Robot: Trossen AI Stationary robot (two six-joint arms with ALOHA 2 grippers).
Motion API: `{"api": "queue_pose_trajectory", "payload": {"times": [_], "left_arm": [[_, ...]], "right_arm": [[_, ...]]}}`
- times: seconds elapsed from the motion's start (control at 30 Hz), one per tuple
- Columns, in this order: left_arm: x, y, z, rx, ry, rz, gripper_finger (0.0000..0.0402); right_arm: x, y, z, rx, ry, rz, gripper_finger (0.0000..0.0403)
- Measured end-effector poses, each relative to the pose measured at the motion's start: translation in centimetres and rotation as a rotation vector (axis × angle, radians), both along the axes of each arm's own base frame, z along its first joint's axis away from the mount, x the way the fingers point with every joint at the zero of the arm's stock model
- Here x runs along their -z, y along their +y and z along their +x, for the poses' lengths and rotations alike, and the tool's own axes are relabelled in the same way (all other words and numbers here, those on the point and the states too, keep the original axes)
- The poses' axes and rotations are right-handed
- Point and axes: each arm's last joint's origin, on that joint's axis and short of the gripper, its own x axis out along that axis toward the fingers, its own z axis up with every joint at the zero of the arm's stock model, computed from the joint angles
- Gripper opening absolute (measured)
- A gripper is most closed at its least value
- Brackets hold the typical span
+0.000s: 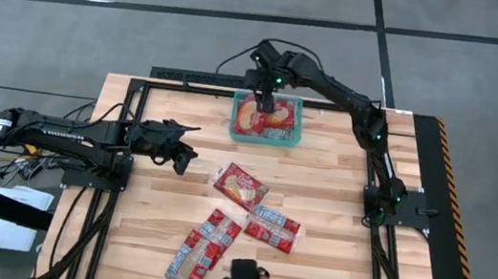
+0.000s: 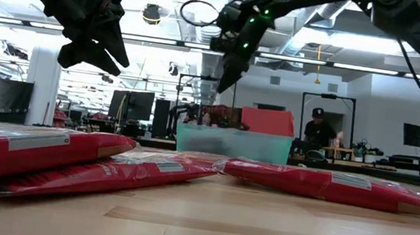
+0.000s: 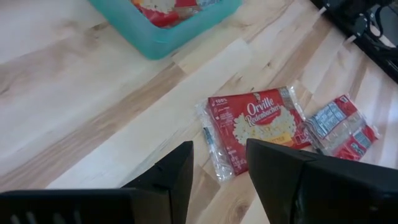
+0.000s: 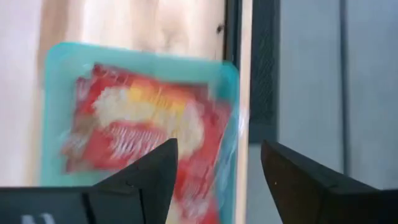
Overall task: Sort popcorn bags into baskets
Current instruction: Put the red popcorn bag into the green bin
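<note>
The right hand (image 1: 265,101) hovers over the translucent teal plastic basket (image 1: 295,138), fingers spread and empty; red foil popcorn bags (image 1: 241,186) lie inside it and on the wooden counter (image 1: 336,209) nearby. The left hand (image 1: 179,154), half-open and empty, waits beside the basket. The bags look light, slippery and crinkly, best pinched at a pale end.

A person (image 2: 320,131) in a dark cap stands among monitors (image 2: 134,106) behind the table (image 1: 154,204).

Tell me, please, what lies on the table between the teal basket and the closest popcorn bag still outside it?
Nothing: in the high view only bare wood separates the basket from the nearest bag. The left wrist view shows the same empty stretch.
</note>
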Motion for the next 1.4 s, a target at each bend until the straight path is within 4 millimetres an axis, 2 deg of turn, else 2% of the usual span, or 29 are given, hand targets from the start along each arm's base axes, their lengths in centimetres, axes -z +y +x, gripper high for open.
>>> {"api": "queue_pose_trajectory", "payload": {"times": [0.07,0.17,0.4,0.53,0.7,0.8,0.9,1.07,1.23,1.4], "left_arm": [[0.0,0.0,0.0,0.007,0.004,0.012,0.0135],[0.0,0.0,0.0,0.013,0.007,0.02,0.0135],[0.0,0.0,0.0,0.009,0.008,0.022,0.0135],[0.0,0.0,0.0,0.01,0.004,0.012,0.0135],[0.1,-0.2,0.2,0.072,0.01,-0.012,0.0142],[1.0,-0.1,1.0,0.103,0.064,0.02,0.0159],[2.3,0.1,2.6,0.099,0.099,0.031,0.0186],[5.2,0.5,5.6,0.084,0.13,0.005,0.024],[8.1,1.2,7.8,0.06,0.109,-0.069,0.0283],[10.7,1.4,9.1,0.092,0.101,-0.158,0.0303]], "right_arm": [[-0.6,-0.2,-0.9,0.065,-0.016,0.06,0.0245],[-0.3,-0.9,-2.2,0.135,0.0,0.165,0.0223],[3.3,-2.2,-3.9,0.228,0.093,0.289,0.0167],[4.3,-1.1,-4.3,0.187,0.124,0.475,0.0147],[3.9,2.2,-5.2,0.107,0.187,0.89,0.0129],[3.5,4.4,-5.2,0.071,0.211,0.997,0.0118],[1.8,6.8,-5.8,0.026,0.204,0.999,0.0109],[-0.1,10.8,-8.2,0.022,0.207,0.992,0.0099],[-2.3,14.4,-12.3,0.12,0.171,0.915,0.0097],[-2.9,17.8,-16.6,0.25,0.082,0.764,0.0097]]}}
